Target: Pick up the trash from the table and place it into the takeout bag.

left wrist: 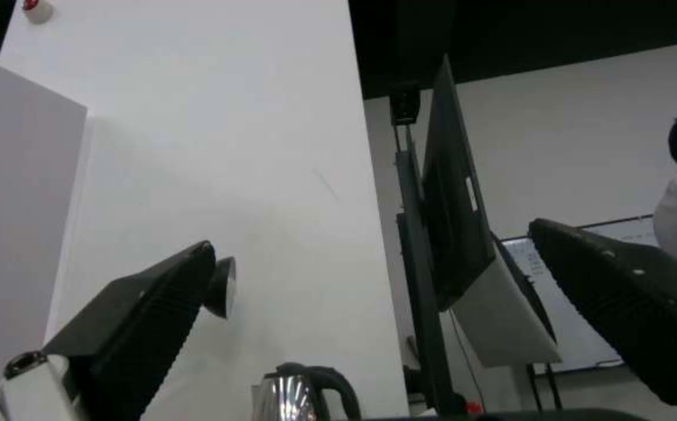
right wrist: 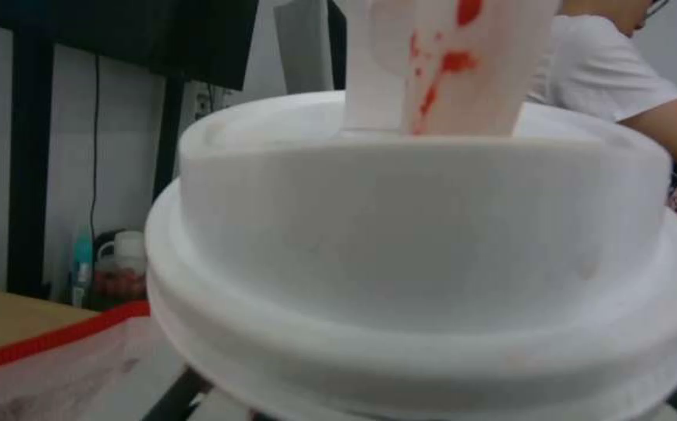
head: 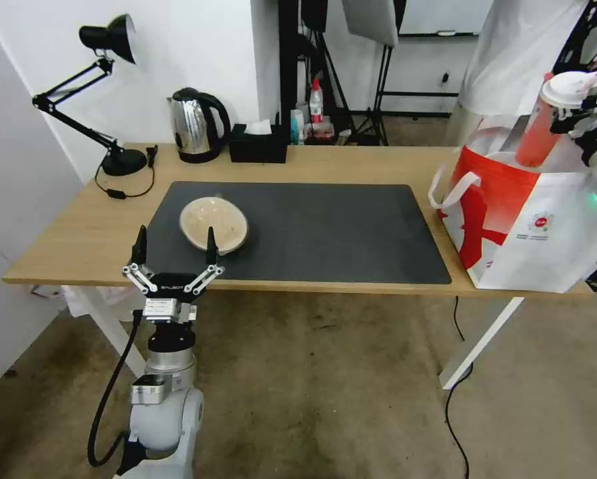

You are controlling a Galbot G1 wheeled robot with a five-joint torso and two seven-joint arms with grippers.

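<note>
A long light-wood bench (head: 352, 163) on white legs crosses the middle of the head view, carrying a large dark grey mat (head: 325, 233) and standing on a stained concrete floor (head: 325, 386). At upper left a black desk lamp (head: 106, 46) leans off a white wall, with a steel kettle (head: 195, 126) and a black tissue box (head: 258, 143) along the bench's far edge. The beige bowl (head: 213, 225) sits at the mat's left end. Below it the left end effector (head: 175, 256) hangs released, fingers spread, marked "GALBOT". At far right the takeout bag (head: 524, 219) stands on the bench end (small round red logo, its text unreadable). Above its mouth the right end effector (head: 588, 110) grasps the red drink cup (head: 544, 126) by its white lid (right wrist: 424, 263).
</note>
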